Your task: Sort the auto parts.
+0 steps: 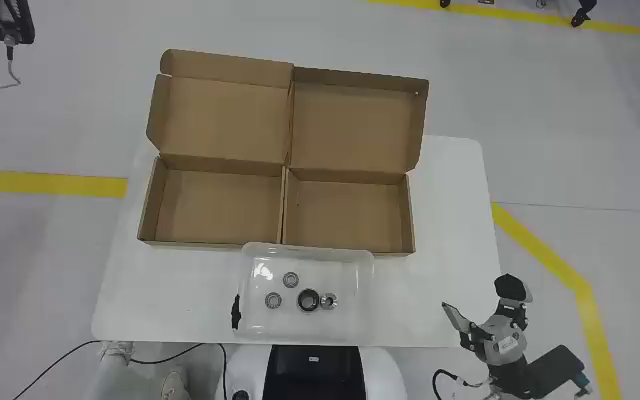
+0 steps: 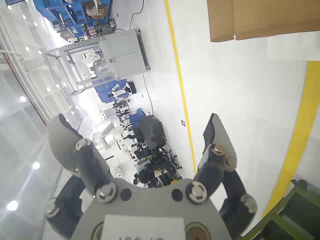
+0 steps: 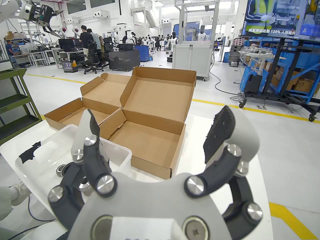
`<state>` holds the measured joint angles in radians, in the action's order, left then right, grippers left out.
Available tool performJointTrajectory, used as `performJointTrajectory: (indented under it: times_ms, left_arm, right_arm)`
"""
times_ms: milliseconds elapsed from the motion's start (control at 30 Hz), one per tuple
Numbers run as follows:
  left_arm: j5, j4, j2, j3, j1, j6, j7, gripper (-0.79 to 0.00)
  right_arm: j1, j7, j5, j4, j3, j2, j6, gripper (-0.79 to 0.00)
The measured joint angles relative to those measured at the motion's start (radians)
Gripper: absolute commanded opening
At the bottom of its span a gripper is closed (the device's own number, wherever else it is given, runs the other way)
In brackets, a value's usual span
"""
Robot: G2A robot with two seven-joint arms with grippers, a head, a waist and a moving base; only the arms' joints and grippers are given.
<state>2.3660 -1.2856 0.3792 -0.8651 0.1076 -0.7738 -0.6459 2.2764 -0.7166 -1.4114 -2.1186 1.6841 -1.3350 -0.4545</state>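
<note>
R gripper (image 3: 157, 116) hangs off the table's (image 1: 450, 200) near R corner. Its jaws are spread wide w/ nothing between them, aimed across the table toward the boxes. White label (image 3: 142, 228) on its wrist plate, print cut off, can't read.

L gripper (image 2: 137, 123): jaws also wide apart & empty, aimed out over the floor, w/ a cardboard flap (image 2: 262, 6) ahead of it.

Clear tray (image 1: 300, 252) sits at the table's near edge, about centre, long axis side to side. Inside are 4 round parts lying flat, bores up, strung roughly along the tray's length. The steel bearing (image 1: 291, 279) is a bit farther back. In front of it are the grey ring (image 1: 272, 299), black ring (image 1: 308, 299) & small bearing (image 1: 328, 298). The last two are touching or just beside, can't tell which. Black tape scrap (image 1: 236, 310) on the tray's L end.

Just behind the tray are 2 open cardboard boxes side by side, walls touching: L box (image 1: 215, 205) & R box (image 1: 345, 215). Each is long side to side, lids folded back toward the far edge.
</note>
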Motion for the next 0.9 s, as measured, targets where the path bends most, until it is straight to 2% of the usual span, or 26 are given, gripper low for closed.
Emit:
performJointTrajectory:
  times_ms: [800,900]
  left_arm:
    - [0.000,0.000,0.000,0.000,0.000,0.000,0.000,0.000]
    - [0.000,0.000,0.000,0.000,0.000,0.000,0.000,0.000]
  right_arm:
    - [-0.001,0.002,0.000,0.000,0.000,0.000,0.000,0.000]
    - [-0.024,0.054,-0.004,0.004,-0.003,0.003,-0.006,0.000]
